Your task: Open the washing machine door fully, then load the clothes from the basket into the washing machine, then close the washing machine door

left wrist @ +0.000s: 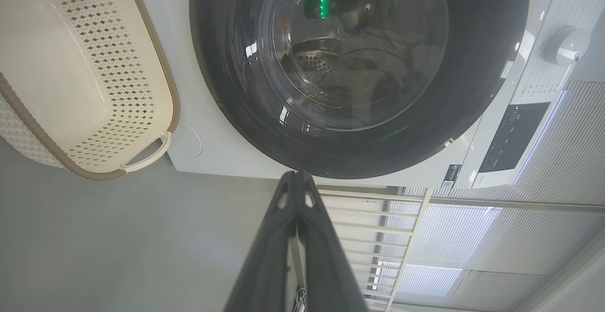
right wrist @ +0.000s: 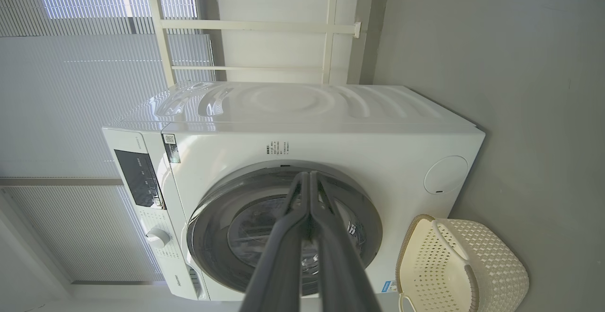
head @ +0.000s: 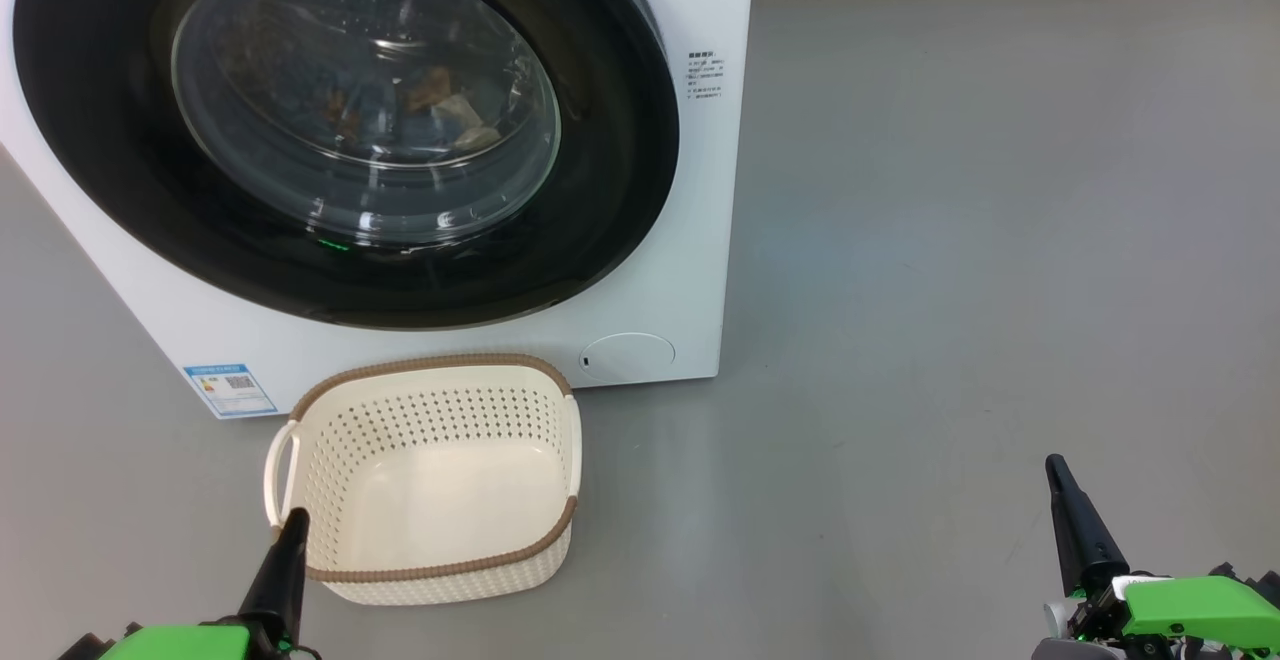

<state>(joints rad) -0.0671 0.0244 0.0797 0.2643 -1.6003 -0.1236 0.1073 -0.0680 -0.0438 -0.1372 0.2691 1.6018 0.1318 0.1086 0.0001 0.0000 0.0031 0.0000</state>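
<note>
Both grippers sit nearest the robot and hold nothing: the left gripper (head: pixel 294 522) has its two dark fingers pressed together, tip at the near corner of the basket (head: pixel 430 361), and the right gripper (head: pixel 1060 480) is likewise closed over bare floor (head: pixel 950 240), well apart from everything.

The basket is empty, so it should be light and easy to nudge. Its side handles or brown rim are the natural places to take it. It stands just beside the front of the washing machine (head: pixel 700 240), below the door's lower arc.

The washing machine door (head: pixel 365 110) lies flush and latched, by the look of it. It is stiff, hinged and glossy (slick for closed fingertips), with a bulging glass centre best left alone. A pull would belong at its outer edge. A small dark notch at the rim on the robot's right may be the catch, though the right wrist view is too coarse to be sure.

Behind the glass lie the clothes (head: pixel 430 90), soft and light, resting in the drum.

Open floor spreads to the robot's right, so that side gives the most room to move. The basket crowds the space low in front.
</note>
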